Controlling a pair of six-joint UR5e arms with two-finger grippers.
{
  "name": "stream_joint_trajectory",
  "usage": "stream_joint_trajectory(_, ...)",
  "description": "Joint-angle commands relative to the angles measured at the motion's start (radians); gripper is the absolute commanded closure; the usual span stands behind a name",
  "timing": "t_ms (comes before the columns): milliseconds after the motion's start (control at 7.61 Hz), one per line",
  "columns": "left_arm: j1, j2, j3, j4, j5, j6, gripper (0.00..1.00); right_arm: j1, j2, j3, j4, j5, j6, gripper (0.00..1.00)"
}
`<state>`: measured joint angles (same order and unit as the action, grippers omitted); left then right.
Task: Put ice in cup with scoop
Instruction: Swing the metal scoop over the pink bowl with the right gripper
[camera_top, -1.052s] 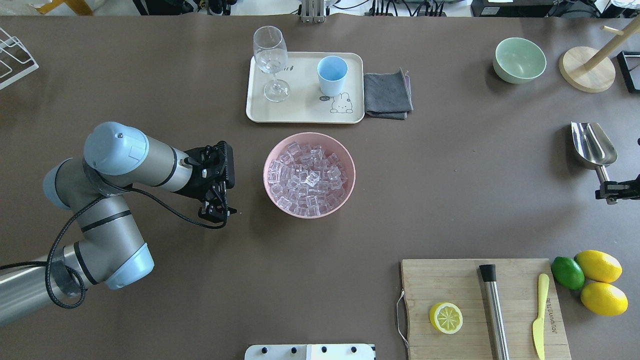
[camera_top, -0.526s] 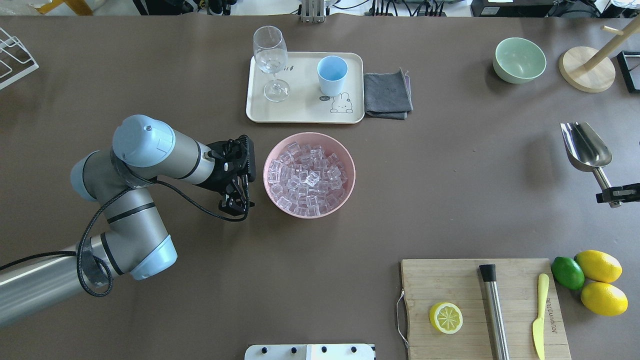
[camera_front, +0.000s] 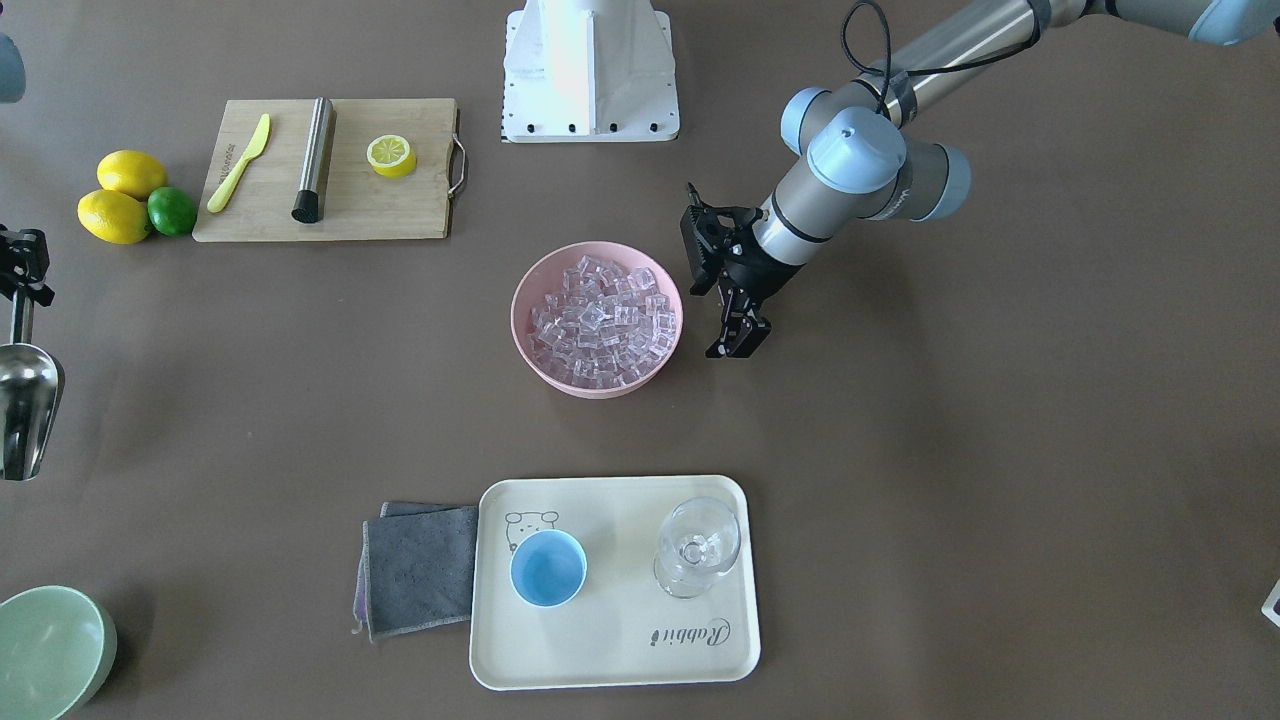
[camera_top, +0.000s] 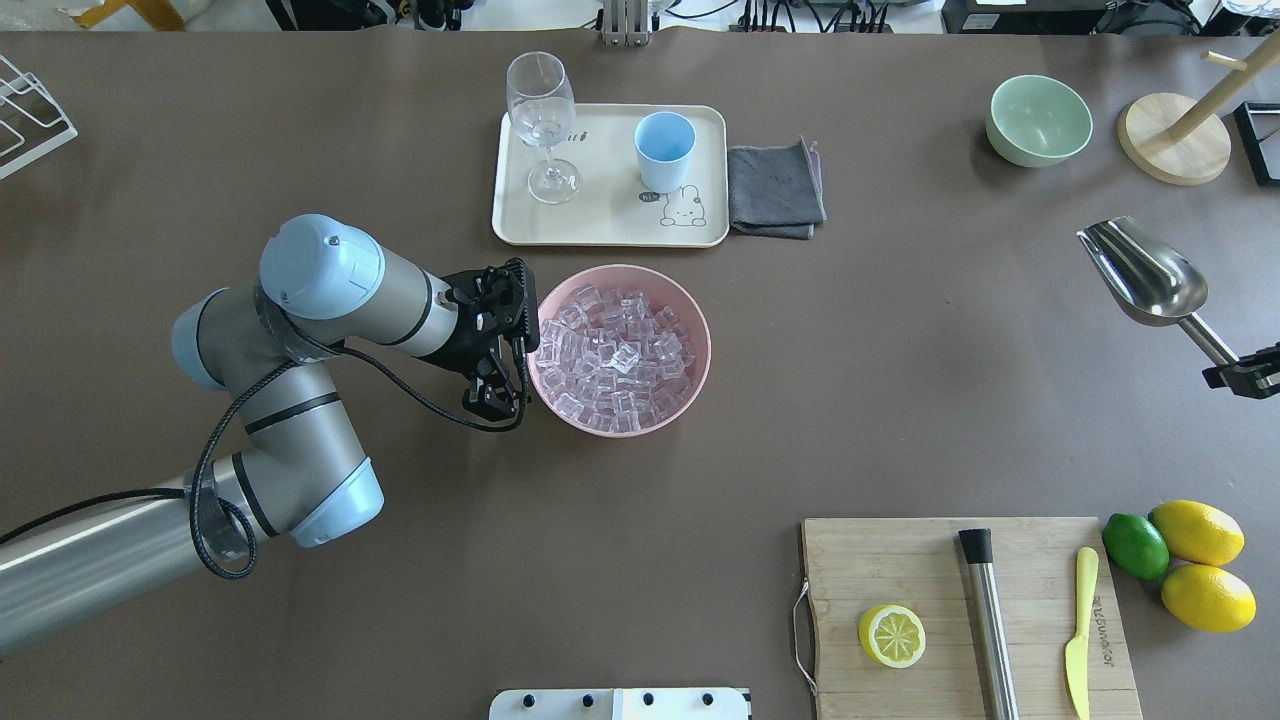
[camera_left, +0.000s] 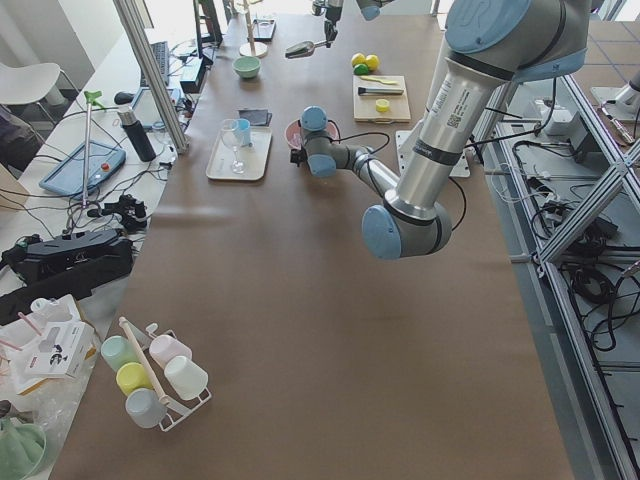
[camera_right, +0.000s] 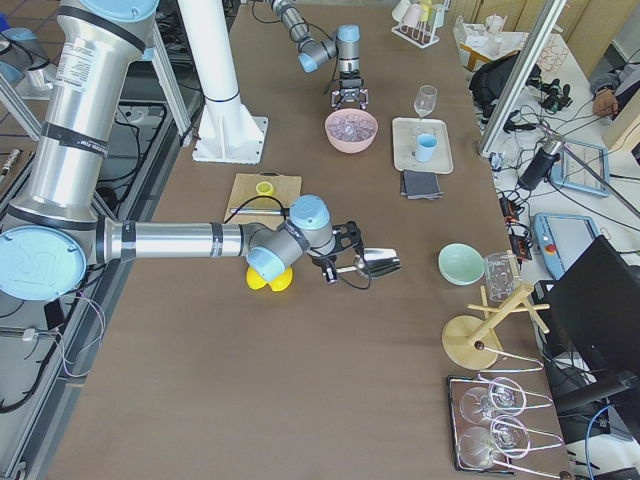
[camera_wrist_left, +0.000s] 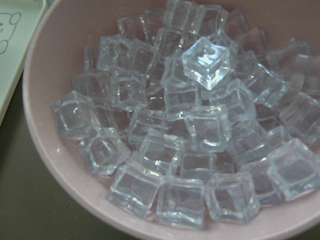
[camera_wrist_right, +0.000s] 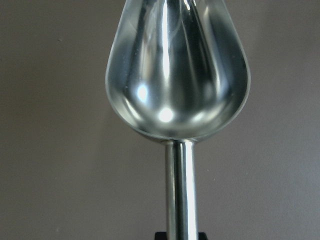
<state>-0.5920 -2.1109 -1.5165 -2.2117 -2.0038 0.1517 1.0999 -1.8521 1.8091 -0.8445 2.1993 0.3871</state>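
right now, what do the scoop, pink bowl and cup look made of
Scoop: polished metal, probably stainless steel, given its mirror-like reflections. Pink bowl: opaque, smooth, matte; likely plastic or melamine. Cup: light blue, opaque, dull sheen; probably plastic, ceramic not excluded.

1. The overhead view looks down from behind the robot's base (camera_top: 620, 703); the front-facing view faces it from across; both share the pink bowl (camera_top: 692, 312) mid-frame.
2. The side views look along the table (camera_left: 300, 330) from its ends.
3. The wrist cameras sit close over ice (camera_wrist_left: 200, 130) and scoop (camera_wrist_right: 177, 75).
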Motion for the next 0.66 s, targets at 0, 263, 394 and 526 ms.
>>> stream_joint_trajectory(0, 0.0, -0.029, 0.025, 0.004, 0.002, -0.001, 0.02, 0.046, 0.045, 0.048, -0.095, 0.024, -0.341, 1.0)
stream_joint_trajectory(263, 0.0, -0.029, 0.024, 0.004, 0.002, -0.003, 0.02, 0.075, 0.091, 0.16, -0.376, 0.054, -0.621, 1.0)
stream_joint_trajectory(394, 0.0, -0.026, 0.024, 0.004, 0.002, -0.004, 0.02, 0.078, 0.106, 0.232, -0.477, 0.054, -0.702, 1.0)
stream_joint_trajectory(526, 0.0, -0.026, 0.024, 0.004, 0.002, -0.004, 0.02, 0.075, 0.201, 0.239, -0.59, 0.05, -0.746, 1.0)
